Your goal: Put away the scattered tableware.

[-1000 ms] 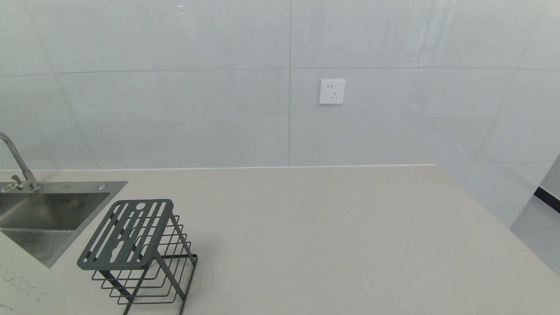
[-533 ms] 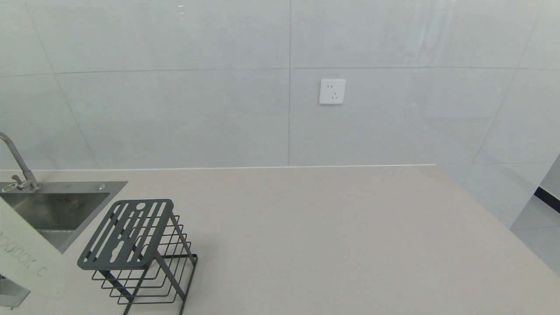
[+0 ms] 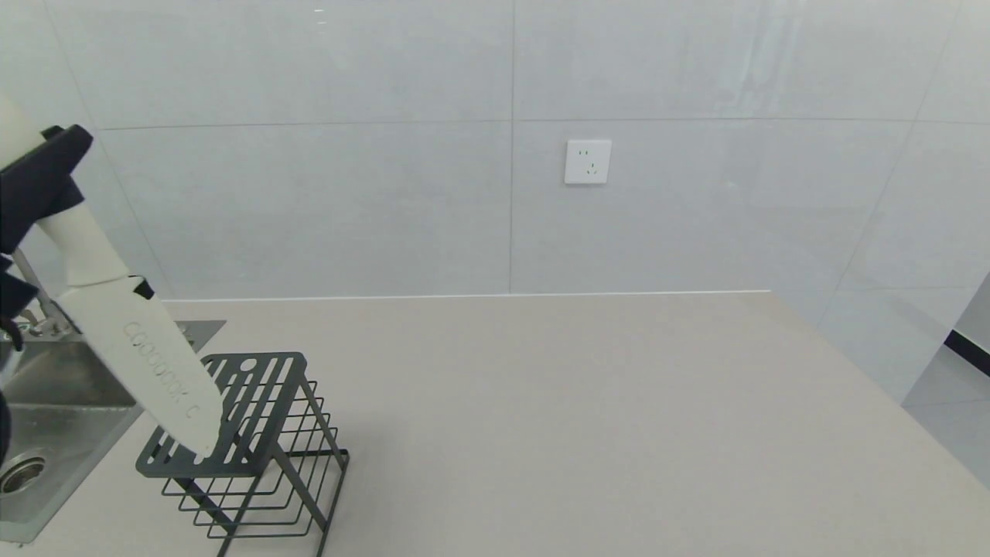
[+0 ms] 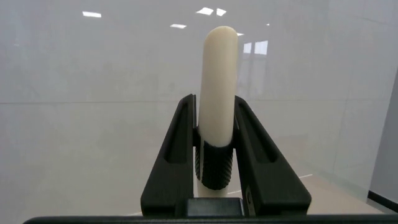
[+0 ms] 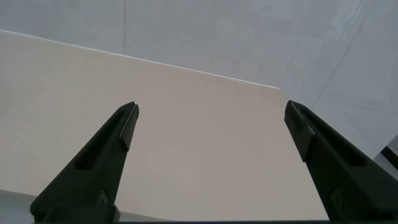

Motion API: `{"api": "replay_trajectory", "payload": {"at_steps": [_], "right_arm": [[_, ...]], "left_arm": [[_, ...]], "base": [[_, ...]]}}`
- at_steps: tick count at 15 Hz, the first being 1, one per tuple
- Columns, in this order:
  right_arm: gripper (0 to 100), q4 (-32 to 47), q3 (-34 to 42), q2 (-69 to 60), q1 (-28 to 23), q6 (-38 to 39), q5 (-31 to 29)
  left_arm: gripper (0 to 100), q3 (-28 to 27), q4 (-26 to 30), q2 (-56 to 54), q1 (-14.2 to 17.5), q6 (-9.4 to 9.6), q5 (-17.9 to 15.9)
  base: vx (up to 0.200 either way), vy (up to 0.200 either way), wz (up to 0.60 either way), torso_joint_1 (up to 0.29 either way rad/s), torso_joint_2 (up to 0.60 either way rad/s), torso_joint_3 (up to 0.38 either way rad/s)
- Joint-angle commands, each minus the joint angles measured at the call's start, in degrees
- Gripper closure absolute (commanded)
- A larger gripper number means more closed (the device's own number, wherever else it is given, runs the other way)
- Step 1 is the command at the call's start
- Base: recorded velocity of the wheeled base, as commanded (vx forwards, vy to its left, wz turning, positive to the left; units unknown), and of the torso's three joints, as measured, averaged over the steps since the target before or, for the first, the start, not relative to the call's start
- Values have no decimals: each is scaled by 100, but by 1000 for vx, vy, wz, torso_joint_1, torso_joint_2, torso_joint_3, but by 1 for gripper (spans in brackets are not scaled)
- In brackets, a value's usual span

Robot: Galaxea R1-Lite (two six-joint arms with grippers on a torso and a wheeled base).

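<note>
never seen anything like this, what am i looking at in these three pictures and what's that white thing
It is a two-armed robot at a kitchen counter. The wide picture comes from a camera on its head. The other two come from cameras on its wrists, each looking out along a gripper. The white thing is a knife. The left gripper is shut on its handle, with the blade pointing down toward the slotted top of a dark metal rack on the counter. A sink lies beside the rack. The right gripper is open and holds nothing, above the counter.
</note>
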Motion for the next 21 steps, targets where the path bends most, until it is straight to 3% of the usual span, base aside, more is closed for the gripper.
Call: {"api": "replay_trajectory", "payload": {"at_steps": [1,8,10,13,15,16,17,19,21], "right_arm": [[0,1,0,11,0,-3,2],[0,-8,0,11,0,5,-16],[0,-8,0,11,0,5,-16],[0,-8,0,11,0,5,-16],[0,-8,0,11,0,5,-16],[0,-8,0,11,0,5,-16],[0,-8,0,11,0,5,-16],[0,-8,0,11,0,5,-25],[0,-8,0,11,0,5,-25]], "left_arm": [[100,1,-119,568,-77,-15,3],[100,-96,-330,1016,-77,-24,12],[100,-333,-338,1113,-59,-24,30],[100,-386,-338,1113,-51,-24,293],[100,-386,-338,1096,-174,3,680],[100,-386,-338,1087,-376,-6,1049],[100,-386,-338,1078,-455,-6,1155],[100,-377,-312,1078,-490,38,1172],[100,-351,-294,1087,-464,205,1172]], "base": [[0,0,0,0,0,0],[0,0,0,0,0,0],[0,0,0,0,0,0],[0,0,0,0,0,0],[0,0,0,0,0,0],[0,0,0,0,0,0],[0,0,0,0,0,0],[0,0,0,0,0,0],[0,0,0,0,0,0]]}}
